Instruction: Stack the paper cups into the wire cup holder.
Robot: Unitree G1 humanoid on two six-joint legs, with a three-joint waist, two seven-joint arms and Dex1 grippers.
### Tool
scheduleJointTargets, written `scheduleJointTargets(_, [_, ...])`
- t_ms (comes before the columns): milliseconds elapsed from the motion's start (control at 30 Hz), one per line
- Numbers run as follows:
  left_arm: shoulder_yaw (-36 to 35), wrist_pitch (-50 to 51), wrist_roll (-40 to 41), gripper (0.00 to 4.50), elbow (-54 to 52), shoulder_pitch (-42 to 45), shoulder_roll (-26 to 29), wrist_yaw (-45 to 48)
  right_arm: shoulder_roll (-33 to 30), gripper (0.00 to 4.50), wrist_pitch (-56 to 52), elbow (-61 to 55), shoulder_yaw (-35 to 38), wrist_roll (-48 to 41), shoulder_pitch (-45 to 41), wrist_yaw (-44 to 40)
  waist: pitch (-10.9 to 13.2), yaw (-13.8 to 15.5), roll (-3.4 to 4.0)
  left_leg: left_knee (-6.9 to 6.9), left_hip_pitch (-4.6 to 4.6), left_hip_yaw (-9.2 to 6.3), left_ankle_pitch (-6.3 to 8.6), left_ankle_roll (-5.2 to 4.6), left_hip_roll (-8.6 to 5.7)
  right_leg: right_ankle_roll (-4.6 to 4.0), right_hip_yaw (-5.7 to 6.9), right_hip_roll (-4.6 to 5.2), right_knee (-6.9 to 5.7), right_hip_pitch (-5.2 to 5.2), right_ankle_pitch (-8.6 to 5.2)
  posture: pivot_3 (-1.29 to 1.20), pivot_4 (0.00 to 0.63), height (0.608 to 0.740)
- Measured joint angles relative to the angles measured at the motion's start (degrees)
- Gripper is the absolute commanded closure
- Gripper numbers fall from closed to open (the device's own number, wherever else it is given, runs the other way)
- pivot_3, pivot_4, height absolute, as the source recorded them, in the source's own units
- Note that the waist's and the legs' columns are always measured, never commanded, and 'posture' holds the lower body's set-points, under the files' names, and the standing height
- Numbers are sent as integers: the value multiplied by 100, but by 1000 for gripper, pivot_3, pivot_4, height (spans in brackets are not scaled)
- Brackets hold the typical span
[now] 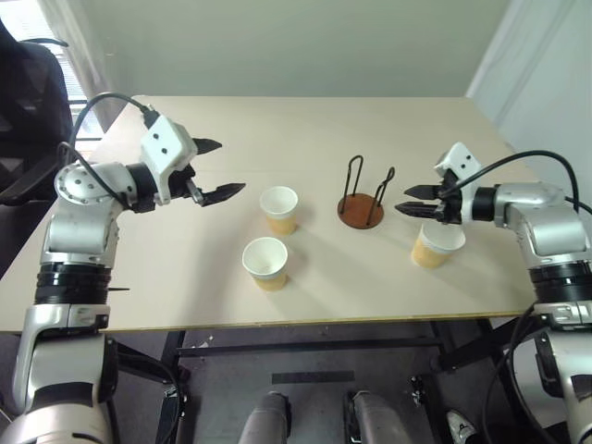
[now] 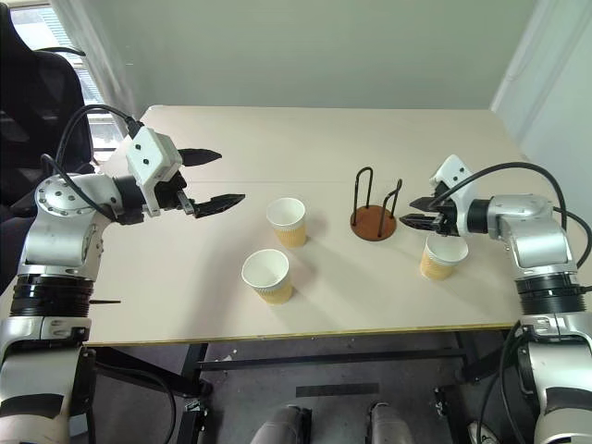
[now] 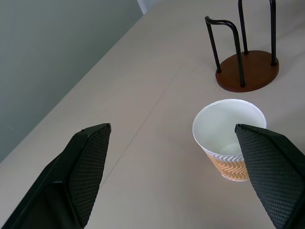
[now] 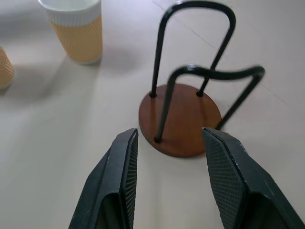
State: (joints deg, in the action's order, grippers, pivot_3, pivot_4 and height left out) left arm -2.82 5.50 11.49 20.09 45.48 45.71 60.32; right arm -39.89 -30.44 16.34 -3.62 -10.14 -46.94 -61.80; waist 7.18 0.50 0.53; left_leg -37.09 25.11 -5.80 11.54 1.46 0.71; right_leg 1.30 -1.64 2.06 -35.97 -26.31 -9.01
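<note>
Paper cups, three in all, tapered, tan with a zigzag-embossed sleeve, white rim and white inside, stand upright on the pale matte beige table [image 1: 324, 129], all outside the wire cup holder [image 1: 362, 209]. The holder is a round, smooth reddish-brown disc with two thin black wire loops rising from it; it is empty. Cup one [image 1: 278, 209] stands near the holder on its left. Cup two [image 1: 265, 263] stands left of the holder, nearer the table's front edge. Cup three [image 1: 437, 244] stands near the holder on its right.

Left gripper [image 1: 215, 170], black textured fingers spread wide and holding nothing, hovers left of the holder, beyond cup one. Right gripper [image 1: 413, 199], fingers partly apart and holding nothing, hovers just right of the holder, above cup three.
</note>
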Motion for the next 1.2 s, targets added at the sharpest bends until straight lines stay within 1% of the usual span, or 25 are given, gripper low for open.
scheduleJointTargets(100, [0,-26,-14,0,0,0,0,-46,66,1932,1,8,-7,9,-16,22,0,0,0,0,0,0,-1,-1,0,0,0,0,-1,0,0,0,150,740])
scheduleJointTargets(200, [-3,-34,-15,0,3,0,4,-55,94,940,28,92,-7,44,-88,90,0,21,0,-2,1,0,-1,-1,0,0,0,0,0,0,0,0,150,740])
scheduleJointTargets(500, [-5,-47,-23,0,5,-1,5,-67,141,940,57,162,-121,104,-105,166,0,19,0,-2,1,0,0,-1,0,0,0,0,0,0,0,0,150,740])
scheduleJointTargets(700, [-5,-58,-35,0,47,-1,5,-67,327,940,-69,163,-251,154,-103,321,0,20,0,-2,1,0,-1,-1,0,0,0,0,-1,0,0,0,150,740])
scheduleJointTargets(900, [-19,-137,-30,0,51,-1,-29,-102,418,940,3,417,-408,465,-134,628,0,24,0,-2,1,0,0,-1,0,0,0,1,-1,0,0,0,150,740])
scheduleJointTargets(1000, [-78,-133,84,0,36,-15,-141,-85,503,940,49,532,-424,556,-198,708,0,20,0,-2,1,0,0,-1,0,0,1,1,-3,0,1,0,150,740])
scheduleJointTargets(1100, [-97,10,324,0,-131,-204,-170,119,567,940,96,582,-427,604,-227,781,0,18,0,-2,1,0,0,0,0,1,1,1,-2,0,1,0,150,740])
scheduleJointTargets(1200, [-93,224,592,0,-321,-420,-162,600,629,940,109,660,-427,678,-255,845,0,18,0,-2,1,0,1,1,0,0,1,1,-2,-2,1,0,150,740])
